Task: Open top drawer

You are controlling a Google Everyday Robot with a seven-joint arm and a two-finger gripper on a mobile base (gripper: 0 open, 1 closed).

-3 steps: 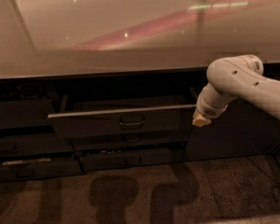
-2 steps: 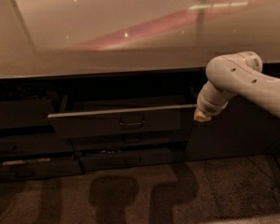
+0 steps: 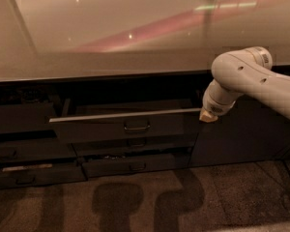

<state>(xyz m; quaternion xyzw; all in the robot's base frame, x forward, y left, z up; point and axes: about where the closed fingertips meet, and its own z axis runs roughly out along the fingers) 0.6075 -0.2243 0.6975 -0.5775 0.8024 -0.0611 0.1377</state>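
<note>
The top drawer stands pulled out from under the counter. It has a dark flat front with a light metal top edge and a small loop handle at its centre. My gripper hangs at the end of the white arm, just off the drawer front's right end and level with its top edge. It holds nothing that I can see. The drawer's inside is in shadow.
A glossy pale countertop overhangs the drawers. Two shallower drawers sit below the open one, and a left stack has short fronts. A dark cabinet panel stands behind the arm. Speckled floor lies in front.
The gripper has risen slightly beside the drawer's right end. The drawer stays pulled out as before.
</note>
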